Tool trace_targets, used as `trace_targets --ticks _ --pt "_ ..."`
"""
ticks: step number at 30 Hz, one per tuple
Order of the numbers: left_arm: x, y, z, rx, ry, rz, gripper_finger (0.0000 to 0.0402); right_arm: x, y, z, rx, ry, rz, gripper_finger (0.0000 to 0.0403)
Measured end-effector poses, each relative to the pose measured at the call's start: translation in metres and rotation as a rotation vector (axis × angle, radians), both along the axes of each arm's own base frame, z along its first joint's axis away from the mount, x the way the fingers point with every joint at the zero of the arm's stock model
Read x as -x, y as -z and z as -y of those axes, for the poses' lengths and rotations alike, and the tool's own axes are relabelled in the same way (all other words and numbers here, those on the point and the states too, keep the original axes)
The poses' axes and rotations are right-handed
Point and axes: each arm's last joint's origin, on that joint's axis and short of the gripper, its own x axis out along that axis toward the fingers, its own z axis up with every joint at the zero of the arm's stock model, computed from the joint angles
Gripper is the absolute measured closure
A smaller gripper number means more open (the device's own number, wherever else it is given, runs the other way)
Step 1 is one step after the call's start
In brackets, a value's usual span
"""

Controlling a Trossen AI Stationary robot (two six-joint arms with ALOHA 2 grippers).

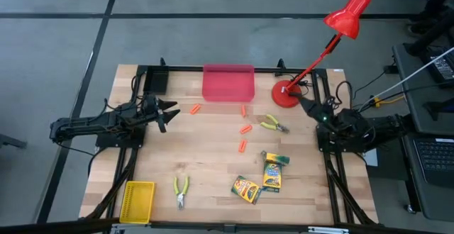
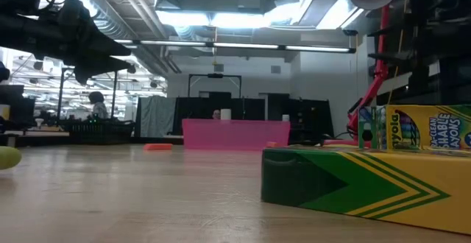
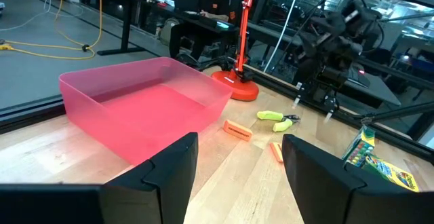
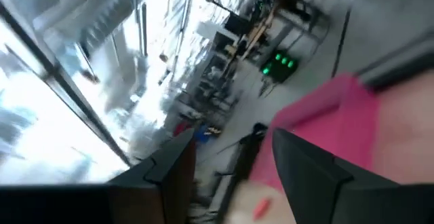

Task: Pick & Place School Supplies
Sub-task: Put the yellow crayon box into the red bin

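Grey workshop floor surrounds a pale wooden worktop (image 1: 213, 163) in the high view, an arm at each side edge.

- Pink bin (image 1: 228, 82), top centre of the frame: nothing visible in it.
- Red desk lamp (image 1: 286, 93), upper right of the worktop.
- Yellow basket (image 1: 137, 200), lower left corner: looks empty.
- Crayon boxes (image 1: 272, 170), lower right of centre: one upright in the frame, another (image 1: 245, 188) just beside it and tilted.
- Two pairs of green-handled pliers, one (image 1: 272, 125) right of centre, one (image 1: 181, 190) at lower left; not task items.
- Orange sticks, scattered centre frame: one (image 1: 195, 109) nearest the left arm, others (image 1: 245, 128) below the bin.
- Left end effector (image 1: 169, 113), left of centre, raised: fingers released, nothing held, pointing right.
- Right end effector (image 1: 306, 106), by the lamp base: fingers parted, nothing held.

Key relation: the nearest orange stick lies just right of the left end effector, long axis slanting across the frame. The left arm is nearer it; the crayon boxes sit closer to the right arm.
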Motion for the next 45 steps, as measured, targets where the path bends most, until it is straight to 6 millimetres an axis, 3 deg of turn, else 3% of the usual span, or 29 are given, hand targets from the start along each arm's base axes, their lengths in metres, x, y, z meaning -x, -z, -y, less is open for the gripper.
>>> trace_targets --ticks 6,10,13,16,22,24,26,31,35,38,42,45 --pt "0.000 -0.003 0.000 0.003 -0.011 0.031 0.0190 -0.005 0.002 -0.004 -0.155 -0.210 0.103 0.0204" --pt "0.000 -0.016 -0.001 0.189 -0.030 0.273 0.0190 -0.005 -0.011 -0.008 -0.131 -0.317 0.226 0.0204" --pt "0.003 -0.028 -0.002 0.218 -0.069 0.421 0.0190 -0.003 -0.024 -0.009 -0.048 -0.326 0.311 0.0204" --pt "0.007 -0.043 -0.002 0.232 -0.048 0.601 0.0190 0.000 -0.046 -0.010 0.048 -0.314 0.344 0.0204" --pt "0.028 -0.081 0.008 0.079 0.228 1.000 0.0190 -0.008 -0.111 -0.016 0.261 -0.411 0.306 0.0204" --pt "0.031 -0.093 0.009 0.070 0.273 1.053 0.0190 -0.014 -0.132 -0.019 0.343 -0.430 0.261 0.0204" --pt "0.025 -0.107 0.009 0.106 0.312 0.976 0.0190 -0.021 -0.151 -0.021 0.399 -0.461 0.168 0.0204" --pt "-0.023 -0.131 0.005 0.222 0.299 0.442 0.0190 -0.024 -0.176 -0.023 0.352 -0.609 -0.312 0.0204" --pt "-0.053 -0.162 -0.002 0.210 0.253 0.332 0.0190 -0.020 -0.184 -0.022 0.245 -0.659 -0.642 0.0204" --pt "-0.070 -0.184 -0.007 0.203 0.276 0.209 0.0190 -0.025 -0.185 -0.025 0.202 -0.750 -0.773 0.0204" --pt "-0.084 -0.190 -0.012 0.236 0.165 -0.286 0.0190 -0.041 -0.170 -0.035 0.135 -0.973 -0.928 0.0204" --pt "-0.092 -0.194 -0.004 0.181 0.123 -0.585 0.0190 -0.053 -0.161 -0.042 0.092 -1.059 -1.001 0.0204"
